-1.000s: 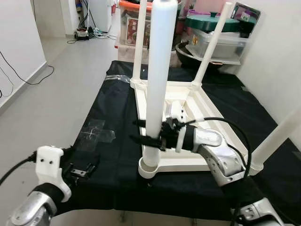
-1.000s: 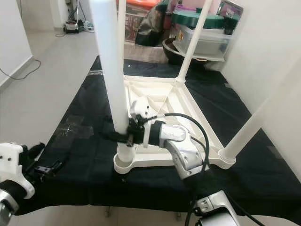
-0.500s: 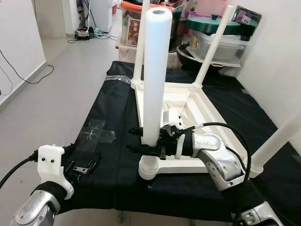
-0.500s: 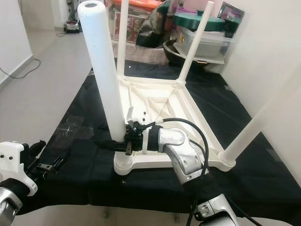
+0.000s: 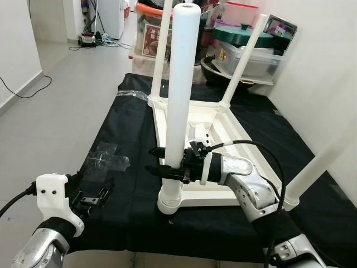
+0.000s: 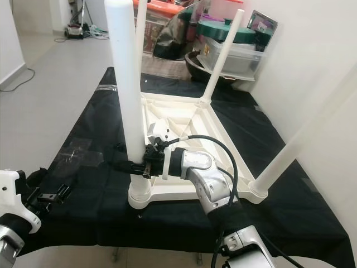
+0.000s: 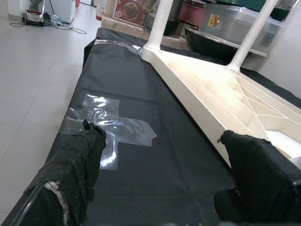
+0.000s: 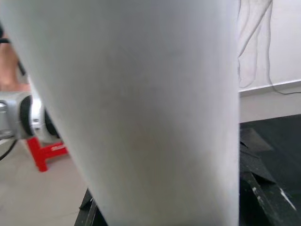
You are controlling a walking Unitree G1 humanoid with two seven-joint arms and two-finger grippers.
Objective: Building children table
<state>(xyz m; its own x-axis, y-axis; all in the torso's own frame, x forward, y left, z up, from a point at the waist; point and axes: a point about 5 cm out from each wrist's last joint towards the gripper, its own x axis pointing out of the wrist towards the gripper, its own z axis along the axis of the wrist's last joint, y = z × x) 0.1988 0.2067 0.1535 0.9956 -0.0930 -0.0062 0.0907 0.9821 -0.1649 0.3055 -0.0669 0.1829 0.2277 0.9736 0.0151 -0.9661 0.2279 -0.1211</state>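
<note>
Loosened since earlier, my right hand at frame centre now brackets the near table leg, fingers apart.

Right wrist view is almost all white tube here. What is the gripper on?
Observer: The right gripper straddles the near left leg low down, just above its socket on the upturned table.
Operator: Clamped?
Observer: Cannot tell; one finger shows on each side of the leg.
Operator: Other legs?
Observer: Two far legs stand in their corners, and the near right leg in its own.
Operator: Left arm?
Observer: The left gripper hovers over the black cloth, fingers spread.
</note>
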